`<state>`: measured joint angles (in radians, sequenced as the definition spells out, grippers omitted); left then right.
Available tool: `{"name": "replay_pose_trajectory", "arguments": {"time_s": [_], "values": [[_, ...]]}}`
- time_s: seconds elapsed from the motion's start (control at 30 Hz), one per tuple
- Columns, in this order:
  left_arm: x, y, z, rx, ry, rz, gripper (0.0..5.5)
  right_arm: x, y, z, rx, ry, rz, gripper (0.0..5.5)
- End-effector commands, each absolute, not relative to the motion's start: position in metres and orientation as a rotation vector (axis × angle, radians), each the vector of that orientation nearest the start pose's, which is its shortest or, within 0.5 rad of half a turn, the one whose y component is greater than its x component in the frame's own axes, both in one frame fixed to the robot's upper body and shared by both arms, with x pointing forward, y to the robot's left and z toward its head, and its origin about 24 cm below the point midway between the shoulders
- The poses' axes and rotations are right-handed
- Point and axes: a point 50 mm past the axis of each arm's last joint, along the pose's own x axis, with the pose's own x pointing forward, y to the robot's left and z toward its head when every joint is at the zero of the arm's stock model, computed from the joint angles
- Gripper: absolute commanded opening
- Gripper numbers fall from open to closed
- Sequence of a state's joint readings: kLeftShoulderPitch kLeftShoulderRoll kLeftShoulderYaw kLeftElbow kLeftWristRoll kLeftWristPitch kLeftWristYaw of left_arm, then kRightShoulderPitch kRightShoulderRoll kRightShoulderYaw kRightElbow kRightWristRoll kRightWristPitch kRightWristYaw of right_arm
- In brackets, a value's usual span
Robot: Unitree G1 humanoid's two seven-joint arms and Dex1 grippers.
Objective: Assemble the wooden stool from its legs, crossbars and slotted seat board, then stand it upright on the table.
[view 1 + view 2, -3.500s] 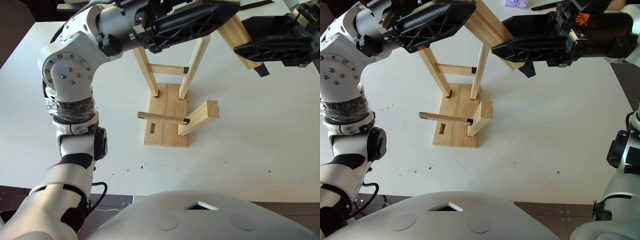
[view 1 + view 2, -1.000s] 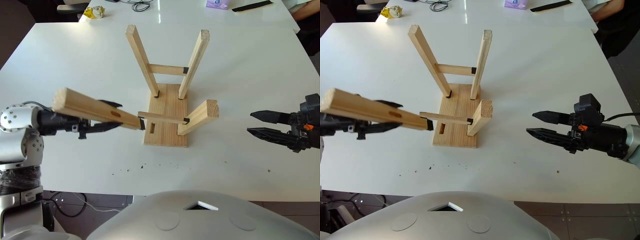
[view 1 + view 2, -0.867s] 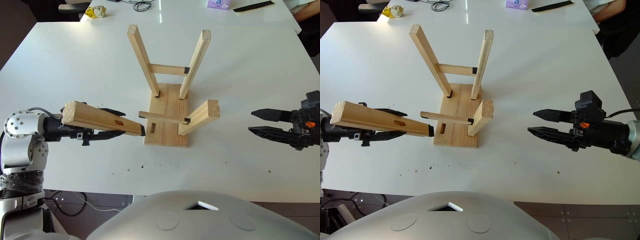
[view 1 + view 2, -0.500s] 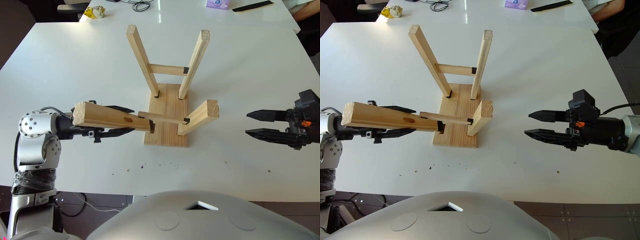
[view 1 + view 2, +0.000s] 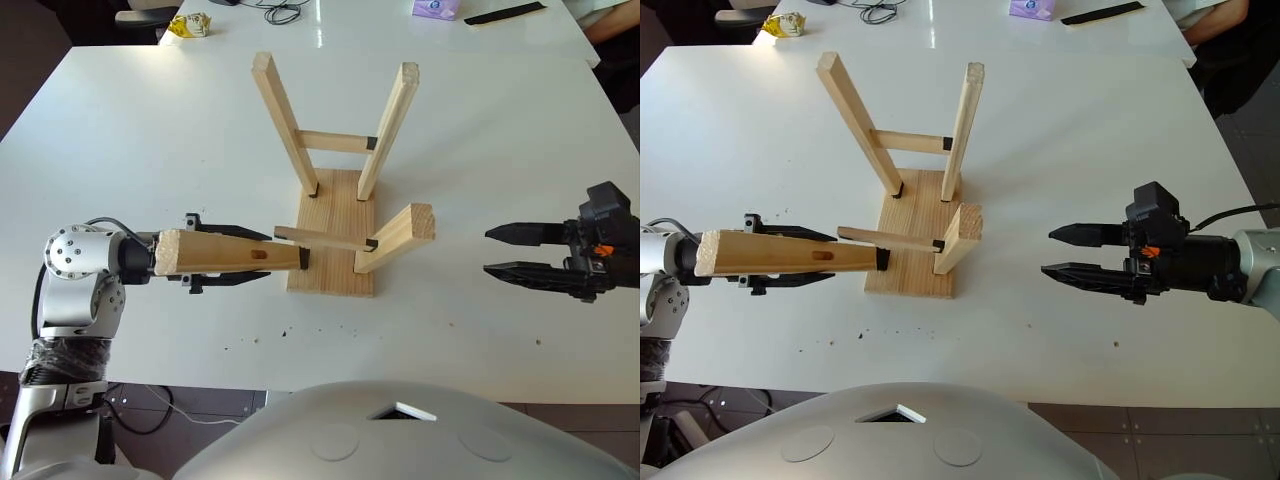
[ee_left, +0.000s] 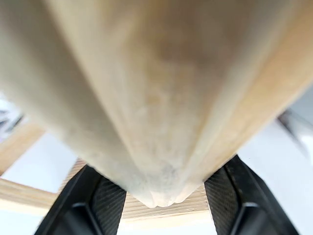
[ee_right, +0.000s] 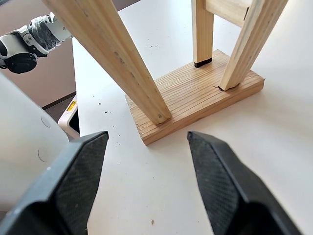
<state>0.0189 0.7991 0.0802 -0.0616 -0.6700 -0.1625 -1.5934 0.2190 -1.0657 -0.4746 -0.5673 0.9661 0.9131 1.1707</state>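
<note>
Now: left tool (image 5: 265,257) clenched on a loose leg (image 5: 215,252), held steeply tilted, top end well above the surface (image 5: 150,150). Its black-capped end sits at the left edge of the seat board (image 5: 340,215), under the free end of the low crossbar (image 5: 325,238); can't tell if touching. Right tool (image 5: 488,250) released, fingers apart, hovering well right of the stool & pointing at it. Seat board lies flat mid-surface w/ a far-left leg (image 5: 283,120) and far-right leg (image 5: 390,125) standing on its far end, joined by an upper crossbar (image 5: 335,140). A leaning leg (image 5: 400,232) tilts out at near right, low crossbar stuck in it. White surface, dark specks (image 5: 285,330) near front edge. Far side: yellow wrapper (image 5: 190,22), cables (image 5: 285,10), purple box (image 5: 435,8). Vs 0.5 s ago: loose leg lower & flatter; right tool a bit nearer the stool, spread unchanged.
</note>
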Motion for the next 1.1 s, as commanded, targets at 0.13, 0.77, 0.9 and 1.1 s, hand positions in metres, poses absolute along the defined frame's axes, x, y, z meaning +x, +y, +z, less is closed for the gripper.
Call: {"name": "replay_pose_trajectory", "arguments": {"time_s": [0.13,0.77,0.9,1.1], "values": [[0.203,0.235,0.128,0.180,0.096,-1.646,2.12,0.161,-0.231,0.175,-0.002,0.529,1.231,2.99],[0.204,0.229,0.140,0.285,0.026,-1.679,2.12,0.155,-0.225,0.170,-0.001,0.509,1.215,2.99],[0.202,0.228,0.137,0.291,0.027,-1.661,2.12,0.153,-0.223,0.169,-0.002,0.502,1.206,2.99],[0.191,0.222,0.130,0.259,0.013,-1.632,2.12,0.149,-0.222,0.166,0.001,0.496,1.192,2.99]]}}
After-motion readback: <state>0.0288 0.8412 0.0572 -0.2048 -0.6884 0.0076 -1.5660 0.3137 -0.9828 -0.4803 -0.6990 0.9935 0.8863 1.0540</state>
